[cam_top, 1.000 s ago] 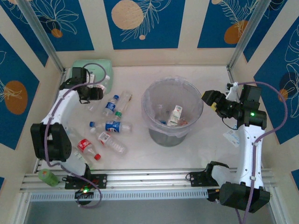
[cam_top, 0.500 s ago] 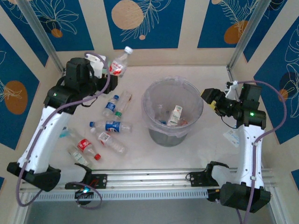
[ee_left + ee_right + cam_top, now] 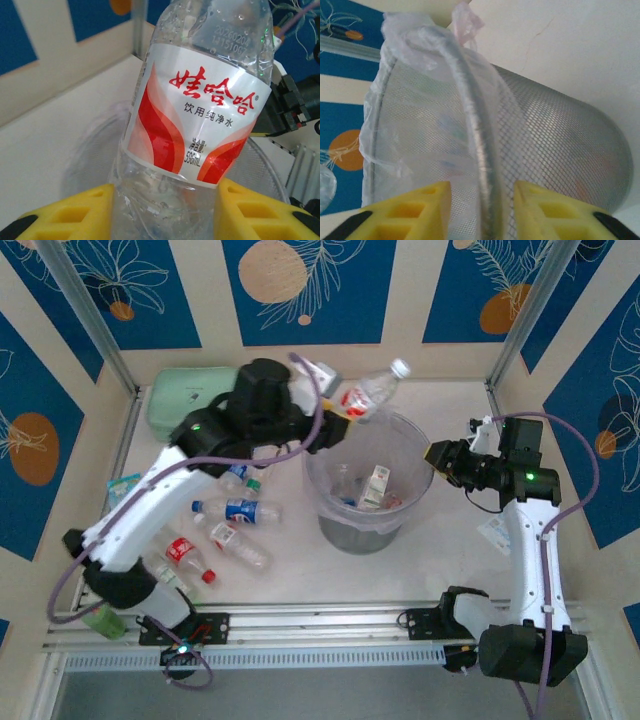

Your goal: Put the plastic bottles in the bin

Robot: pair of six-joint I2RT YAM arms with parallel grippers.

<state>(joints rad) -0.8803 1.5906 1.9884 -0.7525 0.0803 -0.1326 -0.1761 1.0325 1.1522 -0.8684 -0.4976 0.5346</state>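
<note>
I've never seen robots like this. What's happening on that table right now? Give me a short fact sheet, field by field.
bin: bag-lined, upright, mid-table
binned bottles: a few inside
left gripper: shut on the held bottle
held bottle: red label, in the air above the bin's far rim
right gripper: fingers either side of the bin's rim; whether it grips is unclear
loose bottles: several lying on the table left of the bin

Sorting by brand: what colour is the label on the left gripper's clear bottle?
Clear plastic bottle's label: red and white, best in left wrist view.
</note>
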